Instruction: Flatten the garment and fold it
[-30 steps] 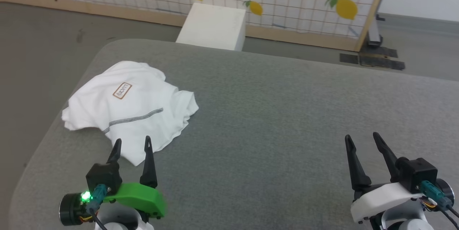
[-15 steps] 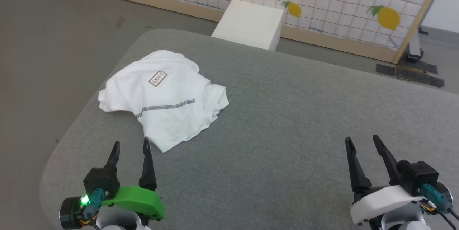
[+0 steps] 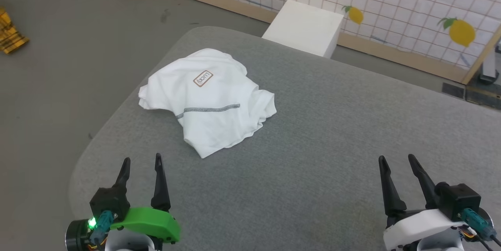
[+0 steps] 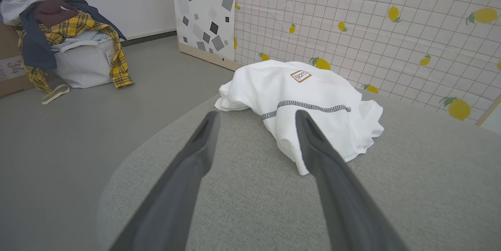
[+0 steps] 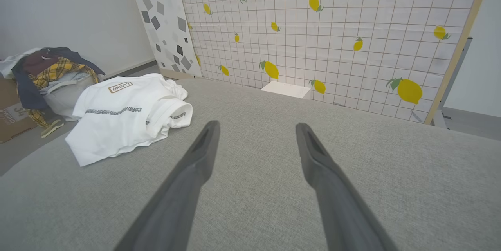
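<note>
The garment (image 3: 211, 98) is a white shirt with a dark zigzag seam and a brown-bordered patch, lying crumpled in a heap near the far left corner of the grey padded table (image 3: 313, 145). The left wrist view has the garment (image 4: 309, 102) just beyond the fingers; the right wrist view has the garment (image 5: 125, 114) off to the left. My left gripper (image 3: 141, 161) hovers open near the table's front left, short of the shirt and apart from it. My right gripper (image 3: 397, 160) is open at the front right, far from the cloth, with nothing between its fingers.
A white box (image 3: 303, 27) stands on the floor behind the table, against a lemon-patterned grid panel (image 3: 391, 4). A laundry bag heaped with clothes (image 4: 66, 43) sits on the floor to the left. The table's rounded left edge (image 3: 98, 145) lies close to my left gripper.
The head camera has turned left, so the whole picture has shifted right. The garment lies as before, and both grippers stay open but have moved left.
</note>
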Tool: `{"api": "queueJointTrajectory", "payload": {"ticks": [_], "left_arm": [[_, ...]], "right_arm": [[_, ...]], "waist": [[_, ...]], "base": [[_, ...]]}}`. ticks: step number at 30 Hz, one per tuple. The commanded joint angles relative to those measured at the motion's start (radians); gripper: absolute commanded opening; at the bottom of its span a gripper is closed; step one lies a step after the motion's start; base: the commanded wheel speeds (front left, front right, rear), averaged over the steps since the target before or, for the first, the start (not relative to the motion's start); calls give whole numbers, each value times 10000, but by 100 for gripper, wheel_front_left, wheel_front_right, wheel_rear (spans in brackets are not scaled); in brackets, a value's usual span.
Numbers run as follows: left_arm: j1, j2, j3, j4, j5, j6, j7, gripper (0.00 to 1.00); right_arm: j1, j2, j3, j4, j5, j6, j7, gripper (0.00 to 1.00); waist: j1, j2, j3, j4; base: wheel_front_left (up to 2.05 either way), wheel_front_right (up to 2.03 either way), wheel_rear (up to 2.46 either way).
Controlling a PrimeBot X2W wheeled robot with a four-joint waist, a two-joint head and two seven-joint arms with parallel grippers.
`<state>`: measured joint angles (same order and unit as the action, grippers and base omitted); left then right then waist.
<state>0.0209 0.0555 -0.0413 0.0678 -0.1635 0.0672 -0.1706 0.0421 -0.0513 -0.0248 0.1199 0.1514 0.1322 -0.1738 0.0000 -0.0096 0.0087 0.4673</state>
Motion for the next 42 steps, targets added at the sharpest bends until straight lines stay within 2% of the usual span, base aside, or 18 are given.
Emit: {"api": "queueJointTrajectory", "payload": {"ticks": [1, 18, 35, 40, 42], "left_arm": [[127, -33, -14, 53, -124, 85, -141, 100], [216, -43, -161, 346, -452, 234, -532, 100], [197, -25, -346, 571, -333, 430, -883, 100], [178, -28, -348, 569, -380, 444, -912, 100], [-44, -22, -366, 673, -487, 311, -912, 100]], "right_arm": [[112, 7, -8, 63, 117, -11, -112, 100], [219, 9, -20, 346, 391, -13, -501, 100], [358, 11, -117, 578, 625, -15, -850, 100], [305, 11, -94, 619, 602, -15, -880, 100], [224, 11, -112, 637, 555, -15, -880, 100]], "waist": [[0, 65, -3, 183], [0, 79, 94, 1096], [0, 92, 214, 1786], [0, 93, 236, 1713], [0, 93, 278, 1518]], "base": [[0, 0, 0], [0, 0, 0], [0, 0, 0], [0, 0, 0], [0, 0, 0]]}}
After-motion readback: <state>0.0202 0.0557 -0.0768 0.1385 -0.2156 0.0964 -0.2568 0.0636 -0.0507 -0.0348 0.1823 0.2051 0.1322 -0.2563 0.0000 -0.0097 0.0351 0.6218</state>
